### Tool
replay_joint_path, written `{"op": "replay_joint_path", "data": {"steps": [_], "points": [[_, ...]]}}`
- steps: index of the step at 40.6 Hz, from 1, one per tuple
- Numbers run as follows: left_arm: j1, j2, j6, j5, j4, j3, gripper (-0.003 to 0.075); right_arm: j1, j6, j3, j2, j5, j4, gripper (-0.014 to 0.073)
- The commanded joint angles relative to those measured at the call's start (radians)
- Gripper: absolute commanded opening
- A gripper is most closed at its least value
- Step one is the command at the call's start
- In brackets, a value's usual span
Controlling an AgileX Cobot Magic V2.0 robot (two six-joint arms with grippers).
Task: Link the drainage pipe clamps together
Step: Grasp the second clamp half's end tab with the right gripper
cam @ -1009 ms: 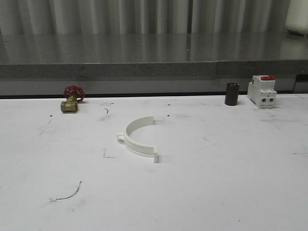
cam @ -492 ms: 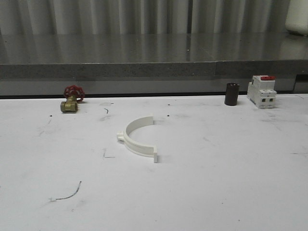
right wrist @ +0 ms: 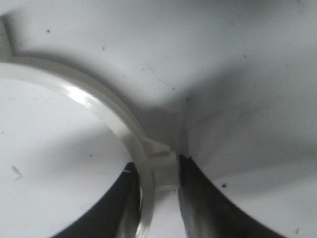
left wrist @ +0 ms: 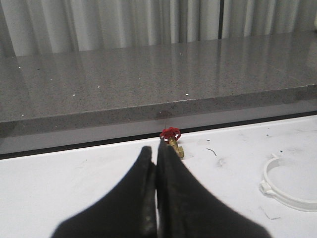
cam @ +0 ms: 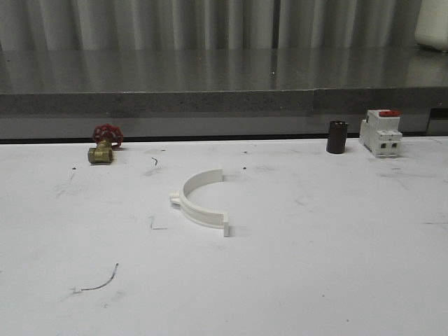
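Clamp on the counter: we see one white clamp half (cam: 201, 200) lying flat just left of centre in the front view, its arc bulging toward the lower left and its open side facing the upper right; one end tab sits at the lower right, a side nub at the left.
Clamp in the right claw: the right claw (right wrist: 157, 181) has its two fingers pressed against the tab section of a second clamp half (right wrist: 99, 106), which curves away to the upper left of the right wrist view.
Left claw: the left claw (left wrist: 154, 166) has its fingers pressed together, holding nothing; the counter clamp lies at the right edge of its view.
Key relation: we judge the held half must meet the open, upper-right side.
Around: brass valve with red handwheel (cam: 103, 145) upper left; dark cylinder (cam: 337, 137) and white breaker (cam: 381, 133) upper right, all well apart.
Counter: white counter (cam: 315, 266), nothing between.
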Motion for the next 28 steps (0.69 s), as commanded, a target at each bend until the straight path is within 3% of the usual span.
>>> {"op": "replay_joint_path", "data": {"steps": [1, 10, 28], "points": [[0.002, 0.009, 0.002, -0.079, 0.003, -0.027, -0.0020, -0.005, -0.015, -0.028, -0.054, 0.007, -0.015, 0.0169], [0.002, 0.009, 0.002, -0.079, 0.003, -0.027, -0.0020, -0.005, -0.046, -0.033, -0.054, 0.011, -0.016, 0.0108], [0.002, 0.009, 0.002, -0.079, 0.003, -0.027, -0.0020, 0.047, -0.044, -0.103, -0.124, 0.123, -0.068, 0.0108]]}}
